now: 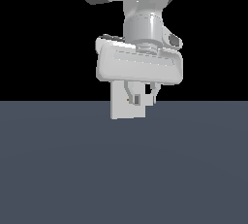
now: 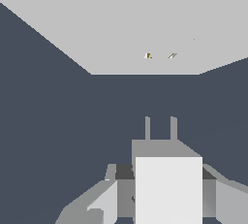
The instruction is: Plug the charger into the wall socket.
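Observation:
In the wrist view the charger (image 2: 168,189), a white block, sits between my fingers (image 2: 110,196) with its two thin prongs (image 2: 147,128) pointing toward the wall socket (image 2: 121,24). The socket is a flat pale plate with two small slots (image 2: 147,56). A band of dark floor shows between the prongs and the plate, so they are apart. In the exterior view my gripper (image 1: 142,94) hangs directly in front of the wall socket (image 1: 121,111), whose orange dot (image 1: 127,100) shows beside one finger. The charger is hard to tell from the plate there. The gripper is shut on the charger.
A flat dark grey-blue floor (image 1: 124,169) spreads under the socket and gripper, with black background above it. The arm's pale wrist and hand body (image 1: 140,65) cover the socket's upper part in the exterior view.

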Motion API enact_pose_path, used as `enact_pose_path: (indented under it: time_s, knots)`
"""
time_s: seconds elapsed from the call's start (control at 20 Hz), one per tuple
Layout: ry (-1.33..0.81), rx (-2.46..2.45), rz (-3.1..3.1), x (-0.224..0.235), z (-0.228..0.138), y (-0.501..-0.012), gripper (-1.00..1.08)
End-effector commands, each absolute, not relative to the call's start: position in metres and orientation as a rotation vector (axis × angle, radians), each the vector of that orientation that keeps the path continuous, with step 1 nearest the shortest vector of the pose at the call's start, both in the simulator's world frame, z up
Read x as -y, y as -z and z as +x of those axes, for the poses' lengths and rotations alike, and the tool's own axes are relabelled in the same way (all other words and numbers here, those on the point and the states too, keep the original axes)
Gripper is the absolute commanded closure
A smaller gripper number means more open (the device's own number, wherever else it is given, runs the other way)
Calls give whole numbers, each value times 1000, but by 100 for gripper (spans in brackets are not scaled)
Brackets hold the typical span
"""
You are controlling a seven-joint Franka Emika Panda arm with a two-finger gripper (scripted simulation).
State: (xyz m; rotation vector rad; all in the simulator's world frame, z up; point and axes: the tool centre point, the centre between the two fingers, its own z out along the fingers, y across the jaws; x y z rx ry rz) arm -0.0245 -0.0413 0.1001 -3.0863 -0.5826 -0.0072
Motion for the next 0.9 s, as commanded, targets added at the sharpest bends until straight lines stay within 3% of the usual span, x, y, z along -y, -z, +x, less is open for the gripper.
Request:
enact_pose_path:
  time_s: [0.0, 0.85]
  knots:
    - [7, 584, -3086, 41, -24, -100, 108]
    - [7, 583, -3086, 28, 8, -100, 108]
